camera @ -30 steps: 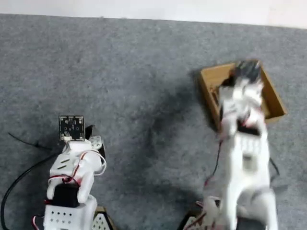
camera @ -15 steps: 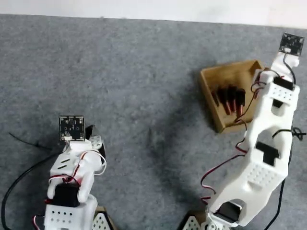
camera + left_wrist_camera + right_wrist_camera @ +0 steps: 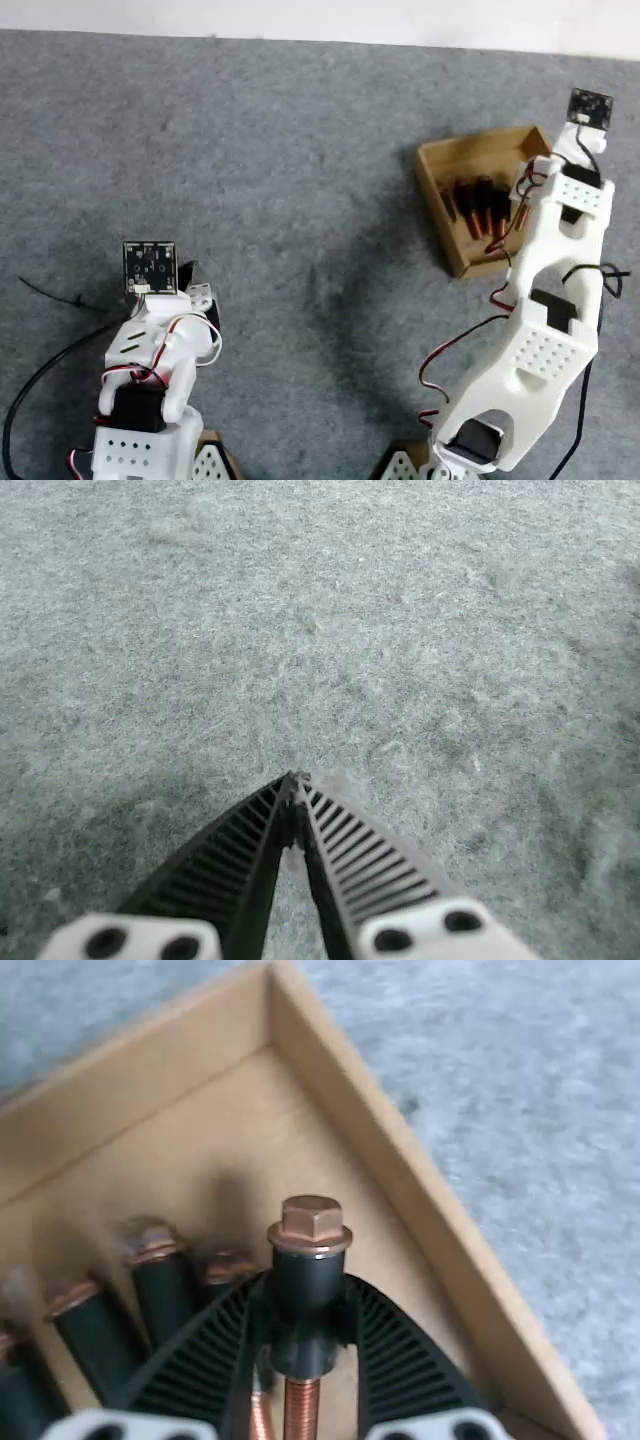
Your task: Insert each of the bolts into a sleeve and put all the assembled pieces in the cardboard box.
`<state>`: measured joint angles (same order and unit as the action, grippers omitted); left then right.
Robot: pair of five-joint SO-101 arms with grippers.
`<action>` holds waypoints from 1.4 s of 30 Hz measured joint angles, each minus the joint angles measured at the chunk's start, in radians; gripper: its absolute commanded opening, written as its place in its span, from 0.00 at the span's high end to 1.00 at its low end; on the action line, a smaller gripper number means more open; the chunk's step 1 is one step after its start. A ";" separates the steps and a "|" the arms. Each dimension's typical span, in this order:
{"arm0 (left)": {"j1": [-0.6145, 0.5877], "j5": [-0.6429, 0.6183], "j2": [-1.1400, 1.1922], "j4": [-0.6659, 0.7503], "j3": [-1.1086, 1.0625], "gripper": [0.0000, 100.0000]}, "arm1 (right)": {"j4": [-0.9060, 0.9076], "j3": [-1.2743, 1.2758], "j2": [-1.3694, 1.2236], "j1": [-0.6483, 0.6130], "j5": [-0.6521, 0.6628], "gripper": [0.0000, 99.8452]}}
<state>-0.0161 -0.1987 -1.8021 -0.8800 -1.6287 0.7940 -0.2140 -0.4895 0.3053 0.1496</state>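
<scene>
The cardboard box (image 3: 435, 165) stands at the right of the grey carpet, with several black sleeves holding copper bolts (image 3: 477, 210) lying side by side in it. My right gripper (image 3: 300, 1330) hangs over the box's interior near its far right wall (image 3: 400, 1170), shut on an assembled piece (image 3: 303, 1280): a black sleeve with a copper hex-head bolt through it, the threaded end sticking back between the fingers. Other assembled pieces (image 3: 160, 1280) lie on the box floor beside it. My left gripper (image 3: 296, 815) is shut with nothing in it, low over bare carpet at the front left (image 3: 190, 285).
The right arm (image 3: 545, 330) stretches from the front edge up along the box's right side. A black cable (image 3: 45, 295) trails on the carpet left of the left arm. A pale wall strip (image 3: 300, 18) borders the far edge.
The right arm swung from over the box to its right side, uncovering the pieces inside, then edged slightly left and lower. The left arm stayed still.
</scene>
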 measured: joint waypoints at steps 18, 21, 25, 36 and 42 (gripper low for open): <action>0.000 0.000 0.000 0.000 0.000 1.00 | 0.279 -0.074 0.031 -0.077 0.083 0.73; 0.000 0.000 0.000 0.000 0.000 1.00 | 0.344 -0.075 0.112 -0.080 0.043 0.73; 0.000 0.000 0.000 0.000 0.000 1.00 | 0.402 -0.075 0.238 -0.098 -0.003 0.73; 0.000 0.000 0.000 0.000 0.000 1.00 | 0.285 0.391 0.644 -0.176 -0.014 0.73; 0.000 0.000 0.000 0.000 0.000 1.00 | -0.021 0.919 1.017 -0.173 -0.014 0.73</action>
<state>-0.0161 -0.1987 -1.8021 -0.8800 -1.6287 0.7725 0.7050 0.5278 0.1320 0.1358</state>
